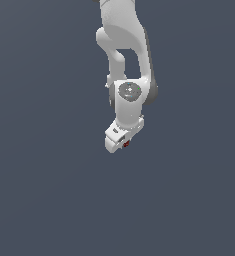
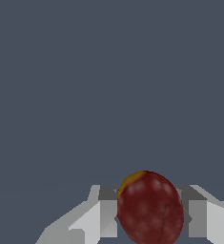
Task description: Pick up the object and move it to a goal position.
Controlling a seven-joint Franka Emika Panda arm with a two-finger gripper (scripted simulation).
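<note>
From the exterior view, the white Panda arm (image 1: 126, 60) hangs against plain grey, and a tiny dark red object (image 1: 126, 144) peeks out at the pincer (image 1: 120, 142) tip. In the wrist view, the pincer (image 2: 151, 214) is clenched on the mottled, yellow-patched object (image 2: 150, 208), which sits between both fingers (image 2: 106, 214).

Flat, even simulated light; dim slate backdrop; no cast shadows or glare; edges coarse, pixelated.
</note>
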